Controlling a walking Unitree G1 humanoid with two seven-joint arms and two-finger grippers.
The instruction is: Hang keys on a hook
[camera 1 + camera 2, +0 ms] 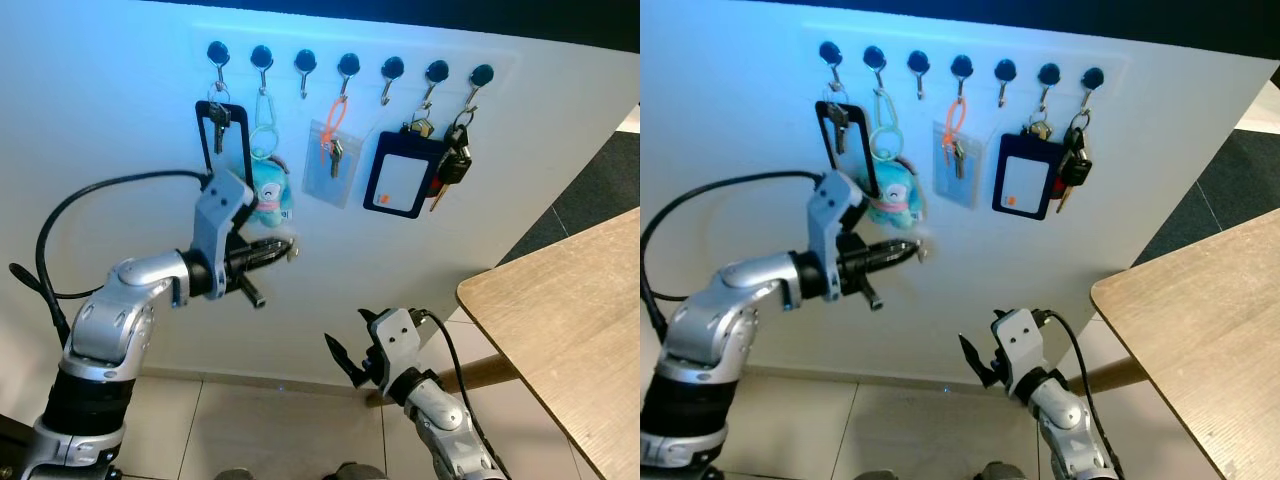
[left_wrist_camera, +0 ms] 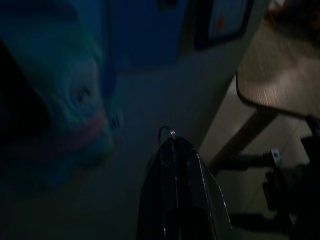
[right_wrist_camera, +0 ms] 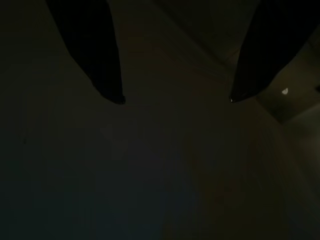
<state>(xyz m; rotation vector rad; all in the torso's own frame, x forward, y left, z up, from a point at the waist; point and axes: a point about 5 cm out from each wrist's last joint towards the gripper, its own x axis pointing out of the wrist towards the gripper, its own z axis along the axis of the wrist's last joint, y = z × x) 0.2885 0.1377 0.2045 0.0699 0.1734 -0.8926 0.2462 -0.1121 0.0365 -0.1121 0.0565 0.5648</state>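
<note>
You had 7 hooks (image 1: 305, 60) w/ 5 items hung, left gripper (image 1: 284, 246) fingers pinched tight on a key ring (image 2: 167, 134) just below the plush toy (image 1: 268, 195), right gripper (image 1: 343, 361) fingers spread wide, holding nothing.

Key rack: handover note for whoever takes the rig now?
Left gripper: raised at the wall, below the plush keychain, shut on a key ring.
Right gripper: low and idle, open, holding nothing.
Rack: seven hooks. The third hook and fifth hook are bare; the rest carry items.
Done: ring picked up and brought to the wall.
Left: lift it onto a bare hook, probably the third as it is nearest, then release.
</note>
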